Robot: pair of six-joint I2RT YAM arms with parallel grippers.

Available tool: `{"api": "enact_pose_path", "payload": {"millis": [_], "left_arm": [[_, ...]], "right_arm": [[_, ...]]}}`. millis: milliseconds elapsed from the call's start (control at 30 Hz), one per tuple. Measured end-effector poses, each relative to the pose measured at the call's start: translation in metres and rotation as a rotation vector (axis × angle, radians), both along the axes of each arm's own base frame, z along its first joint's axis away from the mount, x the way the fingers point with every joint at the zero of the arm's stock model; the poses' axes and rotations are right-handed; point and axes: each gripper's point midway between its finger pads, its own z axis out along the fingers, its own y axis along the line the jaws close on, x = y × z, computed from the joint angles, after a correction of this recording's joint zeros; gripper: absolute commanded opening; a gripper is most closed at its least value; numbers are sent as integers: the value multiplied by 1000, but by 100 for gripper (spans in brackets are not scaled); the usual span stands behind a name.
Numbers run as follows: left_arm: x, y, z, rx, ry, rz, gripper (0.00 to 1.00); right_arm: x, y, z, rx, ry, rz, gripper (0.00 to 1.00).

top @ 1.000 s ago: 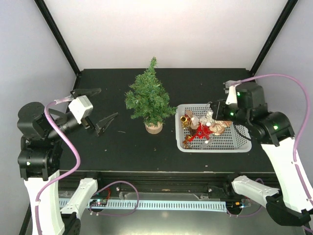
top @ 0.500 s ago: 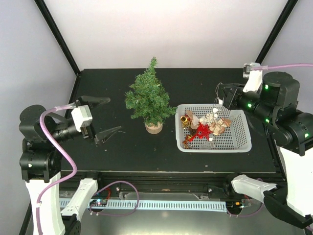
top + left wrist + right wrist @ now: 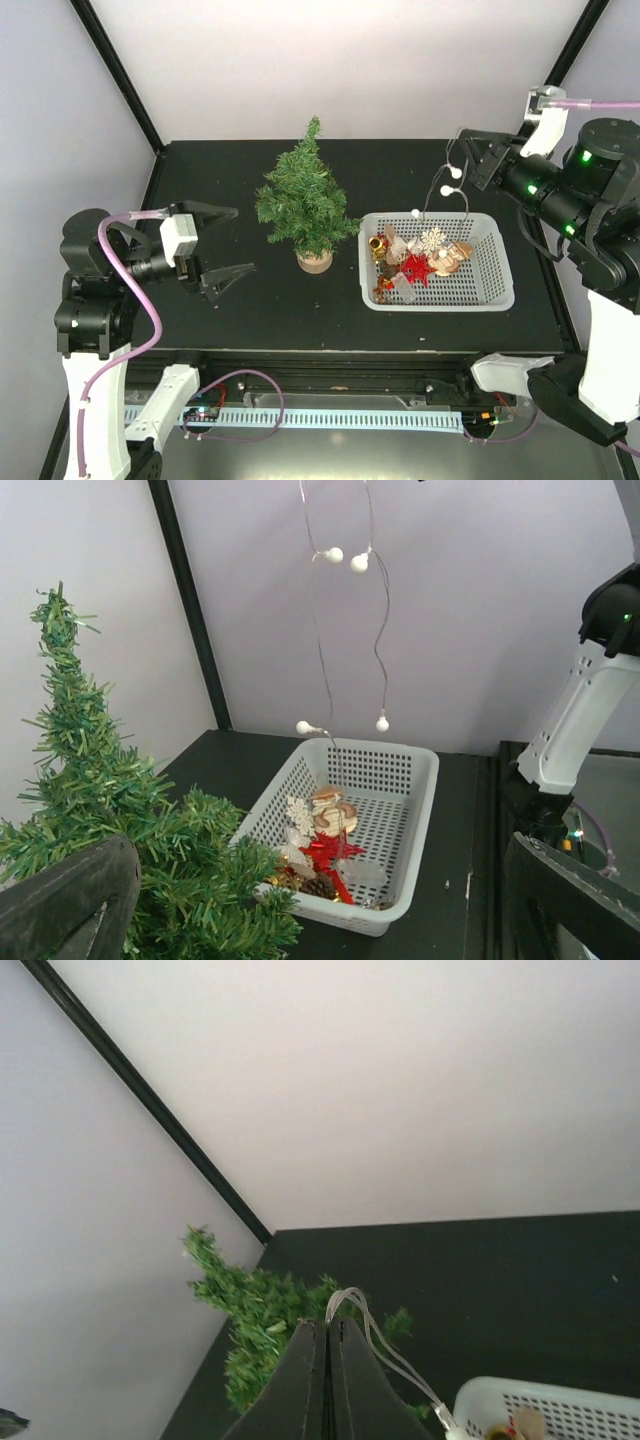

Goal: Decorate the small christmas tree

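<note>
The small christmas tree [image 3: 305, 205] stands on its round wooden base at the table's middle, left of the white basket [image 3: 440, 305]. My right gripper [image 3: 467, 148] is raised above the basket's far edge, shut on a thin wire string with white beads [image 3: 446, 189]. The string hangs down into the basket. In the right wrist view the wire [image 3: 352, 1307] loops out of the shut gripper [image 3: 327, 1324], with the tree [image 3: 255, 1330] beyond. My left gripper [image 3: 228, 241] is open, low, left of the tree, holding nothing. Its wrist view shows the tree [image 3: 100, 810] and the dangling string [image 3: 382, 630].
The basket [image 3: 420, 765] holds a red star [image 3: 417, 268], a white snowflake [image 3: 433, 238], a gold bell [image 3: 377, 243] and other ornaments. Black frame posts stand at the back corners. Bare black tabletop lies between my left gripper and the tree.
My right arm has risen and swung back to the right, drawing the beaded string up out of the basket. My left gripper has moved right, toward the tree, still open.
</note>
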Motion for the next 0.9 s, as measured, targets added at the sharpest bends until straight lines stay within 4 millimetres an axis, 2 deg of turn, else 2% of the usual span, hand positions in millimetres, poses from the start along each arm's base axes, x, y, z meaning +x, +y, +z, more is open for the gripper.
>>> {"api": "enact_pose_path", "payload": {"millis": [167, 333, 667, 900], "left_arm": [[4, -2, -5, -12, 29, -12, 99], [9, -9, -17, -7, 61, -35, 99], [11, -43, -43, 91, 104, -150, 99], [10, -75, -48, 173, 91, -252, 99]], "right_arm": [[2, 7, 20, 47, -46, 30, 1], [-5, 12, 43, 102, -111, 72, 1], [-23, 17, 87, 194, -252, 148, 1], [-35, 17, 112, 253, -338, 184, 1]]}}
